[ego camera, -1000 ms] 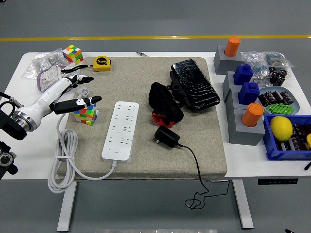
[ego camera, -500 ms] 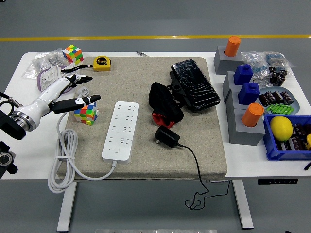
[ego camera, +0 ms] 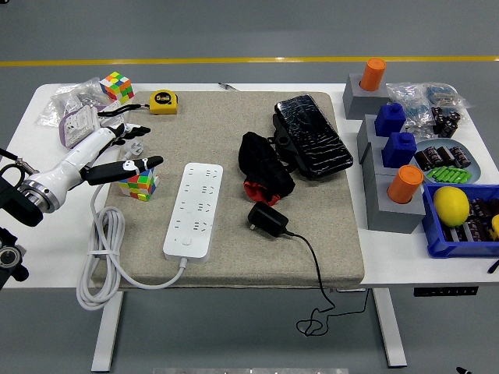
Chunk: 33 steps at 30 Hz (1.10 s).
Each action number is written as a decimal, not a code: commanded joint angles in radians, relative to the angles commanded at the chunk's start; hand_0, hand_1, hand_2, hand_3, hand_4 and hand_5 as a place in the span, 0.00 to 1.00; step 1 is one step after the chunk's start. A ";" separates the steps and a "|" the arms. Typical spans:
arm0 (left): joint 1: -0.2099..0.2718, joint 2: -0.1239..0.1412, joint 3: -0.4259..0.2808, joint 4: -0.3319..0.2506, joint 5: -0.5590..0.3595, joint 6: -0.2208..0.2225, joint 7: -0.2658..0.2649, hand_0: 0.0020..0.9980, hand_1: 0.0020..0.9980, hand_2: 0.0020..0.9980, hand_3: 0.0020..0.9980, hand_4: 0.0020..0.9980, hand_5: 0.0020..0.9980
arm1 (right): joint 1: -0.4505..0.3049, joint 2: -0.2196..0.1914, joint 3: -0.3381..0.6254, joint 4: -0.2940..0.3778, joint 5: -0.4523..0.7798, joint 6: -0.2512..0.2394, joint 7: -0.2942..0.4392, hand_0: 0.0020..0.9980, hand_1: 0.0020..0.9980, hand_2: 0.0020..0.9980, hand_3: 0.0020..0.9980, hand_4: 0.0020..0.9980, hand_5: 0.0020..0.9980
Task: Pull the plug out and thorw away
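Note:
A white power strip [ego camera: 192, 209] lies lengthwise on the beige mat [ego camera: 234, 140], its white cable [ego camera: 105, 257] coiled off the mat's left edge. A black plug adapter [ego camera: 267, 219] lies loose on the mat to the strip's right, prongs toward the strip, apart from it; its thin black cord [ego camera: 316, 269] trails over the table's front edge. My left hand [ego camera: 125, 152] hovers at the left, above a colour cube [ego camera: 139, 183], fingers spread and holding nothing. The right arm is out of view.
A second colour cube [ego camera: 117, 86], a yellow tape measure [ego camera: 163, 102] and plastic bags [ego camera: 72, 109] sit back left. Black pouches [ego camera: 312, 136] and a black-red bundle [ego camera: 263, 167] lie mid-mat. Grey blocks with orange and blue pieces [ego camera: 390, 132] and a blue bin with a lemon [ego camera: 451, 206] line the right.
My left hand has stayed in place, fingers still spread. Nothing moved.

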<state>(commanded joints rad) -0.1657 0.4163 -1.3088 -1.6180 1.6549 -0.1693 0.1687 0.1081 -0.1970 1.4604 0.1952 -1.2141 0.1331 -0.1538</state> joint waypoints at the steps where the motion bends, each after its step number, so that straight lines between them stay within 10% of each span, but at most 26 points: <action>1: 0.000 0.000 0.000 0.000 0.000 -0.001 0.000 0.86 0.90 0.88 0.86 1.00 0.76 | -0.001 0.000 -0.001 0.000 0.001 0.000 0.000 0.63 0.68 0.68 0.60 1.00 0.47; 33: -0.002 0.002 -0.012 0.000 0.002 -0.005 0.000 0.86 0.90 0.89 0.84 1.00 0.75 | 0.002 -0.006 -0.017 -0.002 0.004 0.002 -0.001 0.64 0.68 0.68 0.60 1.00 0.47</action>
<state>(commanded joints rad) -0.1675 0.4188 -1.3208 -1.6185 1.6568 -0.1745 0.1686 0.1100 -0.2030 1.4430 0.1937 -1.2105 0.1349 -0.1545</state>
